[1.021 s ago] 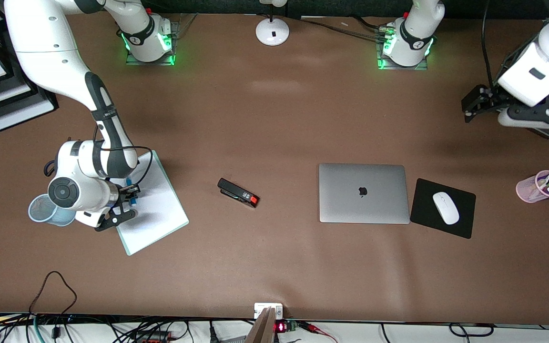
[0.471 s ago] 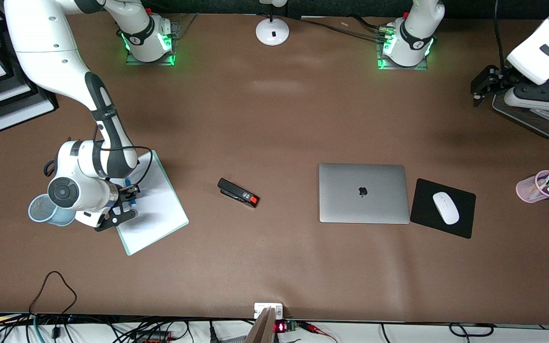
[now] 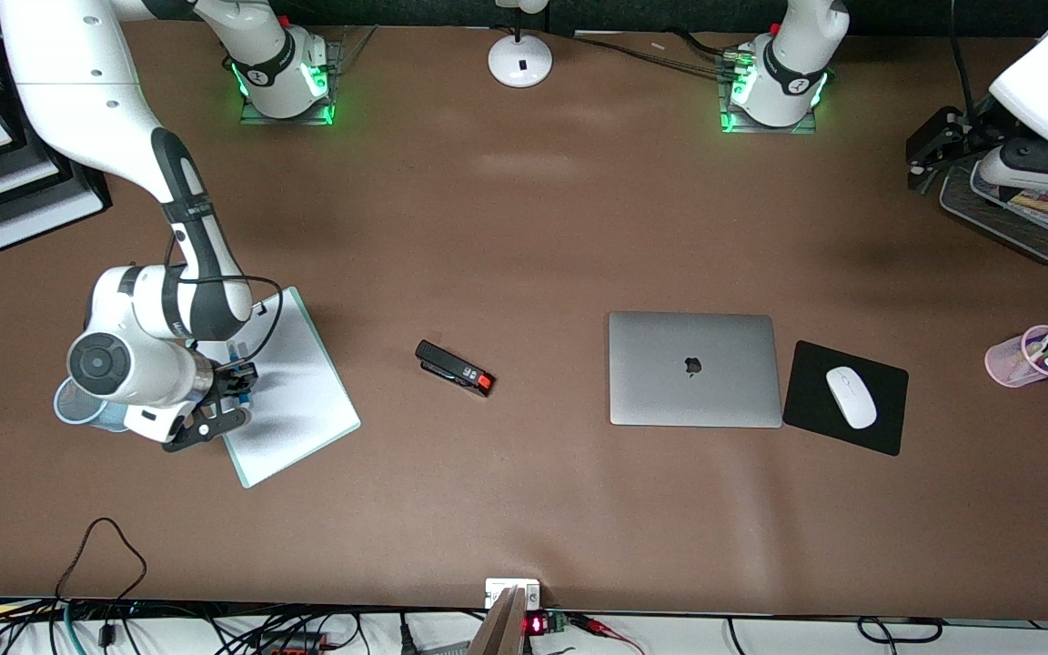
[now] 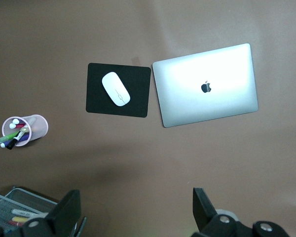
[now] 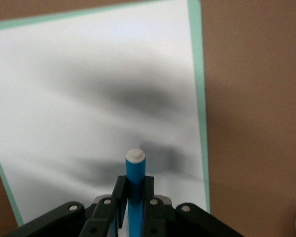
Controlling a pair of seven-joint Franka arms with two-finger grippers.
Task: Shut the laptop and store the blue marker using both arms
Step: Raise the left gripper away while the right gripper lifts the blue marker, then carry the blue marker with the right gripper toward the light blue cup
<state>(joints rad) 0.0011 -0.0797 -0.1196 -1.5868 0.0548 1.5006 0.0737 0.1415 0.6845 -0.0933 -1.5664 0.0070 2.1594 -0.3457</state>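
A: Carrying it well, judging from the front view, means keeping the blue marker (image 3: 235,368) level over the whiteboard (image 3: 292,391) until it is above the blue cup (image 3: 78,405). The right gripper (image 3: 231,382) hangs there, wrist bent down.

B: Left wrist view?

A: Left gripper (image 4: 138,212) fingers spread, empty, high over the desk (image 4: 138,158); the laptop (image 4: 205,91) lies shut.

B: Right wrist view?

A: Fingers (image 5: 119,197) clamp the marker.
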